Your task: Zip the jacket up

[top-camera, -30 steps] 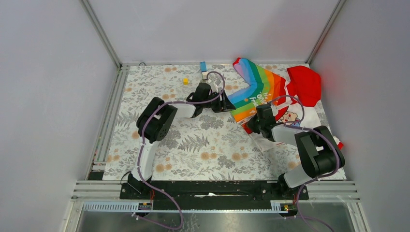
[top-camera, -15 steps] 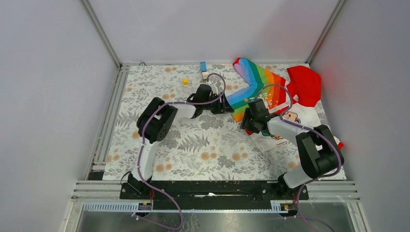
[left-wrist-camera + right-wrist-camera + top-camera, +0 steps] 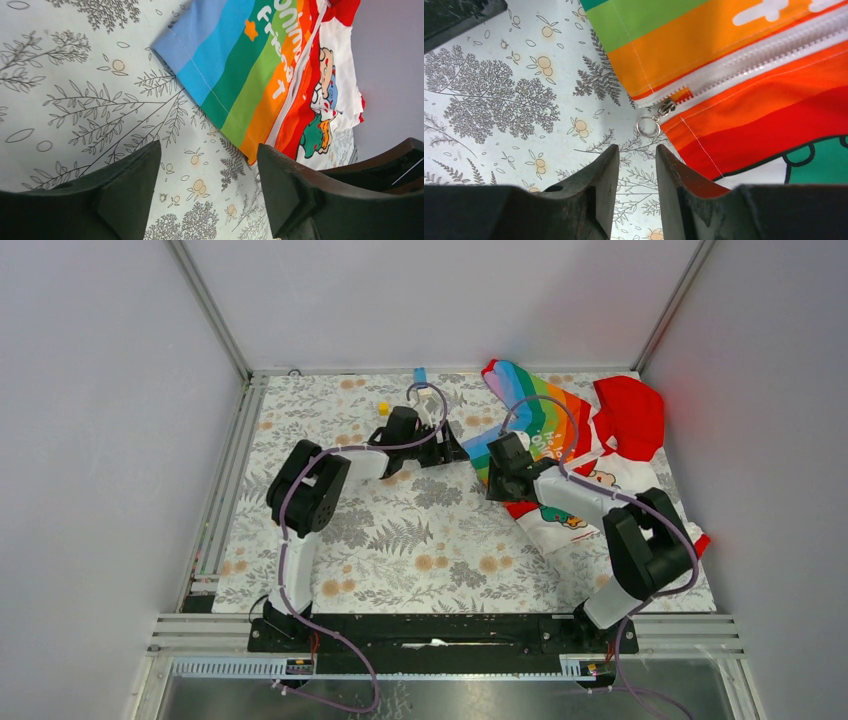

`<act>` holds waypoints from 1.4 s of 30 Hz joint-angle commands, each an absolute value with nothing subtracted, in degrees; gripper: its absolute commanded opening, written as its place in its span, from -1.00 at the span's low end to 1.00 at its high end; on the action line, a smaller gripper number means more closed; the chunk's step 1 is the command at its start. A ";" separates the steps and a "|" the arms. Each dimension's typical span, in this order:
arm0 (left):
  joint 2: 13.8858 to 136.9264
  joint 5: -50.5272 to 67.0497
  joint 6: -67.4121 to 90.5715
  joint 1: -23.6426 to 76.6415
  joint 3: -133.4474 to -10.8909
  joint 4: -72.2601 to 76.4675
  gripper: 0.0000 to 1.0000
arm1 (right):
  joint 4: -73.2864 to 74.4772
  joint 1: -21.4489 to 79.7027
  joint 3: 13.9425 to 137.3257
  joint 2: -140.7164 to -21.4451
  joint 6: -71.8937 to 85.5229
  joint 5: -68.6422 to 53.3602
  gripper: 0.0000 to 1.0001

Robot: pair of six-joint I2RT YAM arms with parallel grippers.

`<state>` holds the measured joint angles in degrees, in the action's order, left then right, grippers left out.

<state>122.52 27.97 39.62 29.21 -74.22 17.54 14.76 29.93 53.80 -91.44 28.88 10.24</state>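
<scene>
The jacket [image 3: 560, 435] lies at the back right of the table, rainbow panels up, red hood [image 3: 630, 412] toward the corner. My left gripper [image 3: 455, 452] hovers just left of its hem, open, with only tablecloth between the fingers [image 3: 131, 192]; the rainbow panel [image 3: 240, 65] lies beyond the tips. My right gripper [image 3: 636, 150] sits at the hem's bottom corner, open by a narrow gap and holding nothing. Just ahead of its tips are the zipper slider [image 3: 667, 107] and its ring pull [image 3: 647, 127], at the low end of the white zipper [image 3: 754, 52].
A small yellow cube [image 3: 382, 408] and a blue piece [image 3: 420, 375] lie near the back edge, behind the left arm. Grey walls and metal rails [image 3: 225, 480] enclose the floral tablecloth [image 3: 420, 530].
The right gripper has let go, opened and moved left and back to the jacket's hem corner. The left gripper drew slightly left, off the fabric, and opened wider.
</scene>
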 commanded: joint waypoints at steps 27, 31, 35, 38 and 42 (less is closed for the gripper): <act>118.83 27.39 39.02 27.11 -72.77 20.02 0.62 | 15.93 33.27 59.07 -105.47 25.93 18.14 -0.50; 118.83 27.50 39.24 26.91 -72.62 20.17 0.63 | 15.85 33.64 59.20 -105.79 25.82 19.06 -0.72; 118.91 27.53 39.41 26.81 -72.53 20.30 0.63 | 15.94 33.60 60.08 -103.83 25.86 18.41 -0.96; 118.92 27.55 39.45 26.81 -72.53 20.30 0.63 | 17.83 33.58 61.78 -101.70 26.10 17.66 -1.00; 118.92 27.64 39.46 26.72 -72.58 20.29 0.63 | 20.00 33.58 62.72 -98.71 25.88 16.88 -1.00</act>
